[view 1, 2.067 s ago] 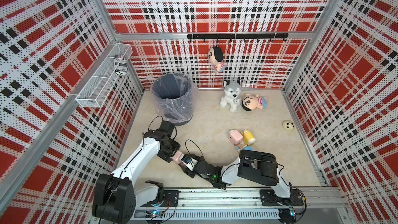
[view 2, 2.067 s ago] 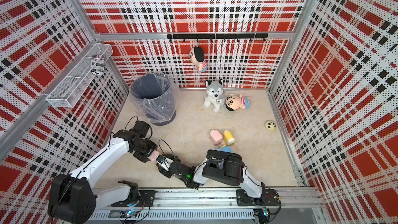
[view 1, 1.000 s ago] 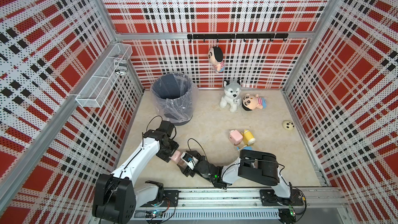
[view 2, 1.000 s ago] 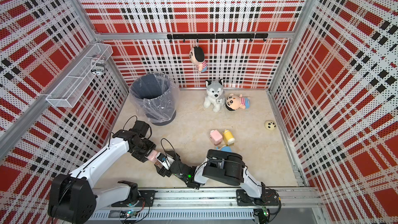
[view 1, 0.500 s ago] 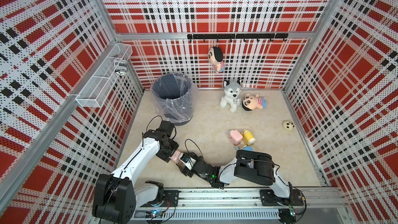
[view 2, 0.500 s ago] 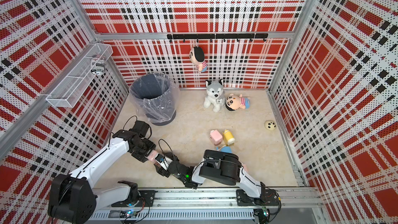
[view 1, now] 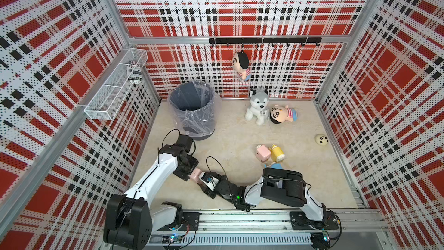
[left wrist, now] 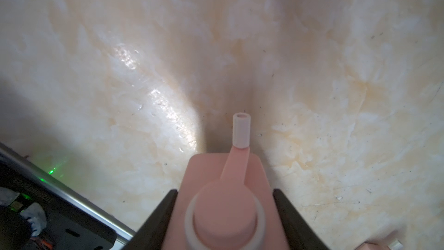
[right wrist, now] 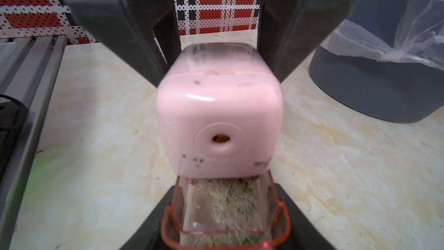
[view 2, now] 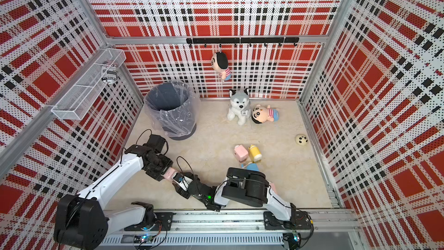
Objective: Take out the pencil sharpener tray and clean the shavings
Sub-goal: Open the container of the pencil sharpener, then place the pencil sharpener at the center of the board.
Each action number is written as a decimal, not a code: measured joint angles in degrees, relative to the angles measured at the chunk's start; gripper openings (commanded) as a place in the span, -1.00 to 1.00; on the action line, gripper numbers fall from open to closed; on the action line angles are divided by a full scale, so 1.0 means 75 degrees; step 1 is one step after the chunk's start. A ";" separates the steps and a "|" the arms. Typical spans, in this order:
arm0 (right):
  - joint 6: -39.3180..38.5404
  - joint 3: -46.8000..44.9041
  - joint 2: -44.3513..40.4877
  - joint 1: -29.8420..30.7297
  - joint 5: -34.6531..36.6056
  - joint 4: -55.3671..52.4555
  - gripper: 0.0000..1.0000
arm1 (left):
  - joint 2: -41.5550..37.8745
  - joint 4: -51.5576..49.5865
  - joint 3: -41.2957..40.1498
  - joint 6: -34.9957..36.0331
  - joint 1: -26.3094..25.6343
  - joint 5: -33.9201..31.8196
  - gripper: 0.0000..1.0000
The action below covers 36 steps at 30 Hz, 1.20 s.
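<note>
My left gripper is shut on a pink pencil sharpener, low over the floor at the front left in both top views. In the left wrist view its fingers clamp the sharpener's body, whose white-tipped crank points away. The right wrist view shows the sharpener's front with the pencil hole. Below the hole a clear, red-rimmed tray sticks partly out, full of pale shavings. My right gripper is shut on the tray's sides and meets the sharpener from the right.
A grey bin with a plastic liner stands behind the left arm, close by in the right wrist view. Mid-floor lie another pink sharpener and a yellow one. Plush toys sit at the back. The metal rail runs along the front.
My right gripper has closed from open onto the tray's sides. The left gripper and the sharpener have stayed put.
</note>
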 measured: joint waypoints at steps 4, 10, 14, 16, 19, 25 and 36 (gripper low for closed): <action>0.0009 -0.0286 -0.0154 0.0015 -0.0006 0.0020 0.03 | 0.0000 -0.0052 0.0012 0.0169 0.0358 -0.0224 0.16; 0.0093 -0.0624 -0.0286 0.0015 0.0003 -0.0038 0.02 | 0.0035 -0.0134 0.0085 0.0600 0.1230 -0.0737 0.22; 0.0195 -0.0641 -0.0425 0.0015 0.0023 -0.0114 0.03 | 0.0140 -0.0140 0.0224 0.0901 0.1769 -0.1049 0.31; 0.0227 -0.0641 -0.0539 0.0015 0.0026 -0.0157 0.03 | 0.0221 -0.0099 0.0300 0.1032 0.1970 -0.1160 0.36; 0.0268 -0.0632 -0.0720 0.0015 0.0064 -0.0286 0.03 | 0.0379 0.0000 0.0370 0.1204 0.2212 -0.1300 0.42; 0.0353 -0.0289 -0.0933 0.0015 0.0166 -0.0871 0.03 | 0.0557 0.0178 0.0370 0.1402 0.2457 -0.1393 0.49; 0.0545 0.0417 -0.1623 -0.0125 0.0131 -0.2139 0.02 | 0.0230 0.0224 0.0373 0.1547 0.2486 -0.1440 0.63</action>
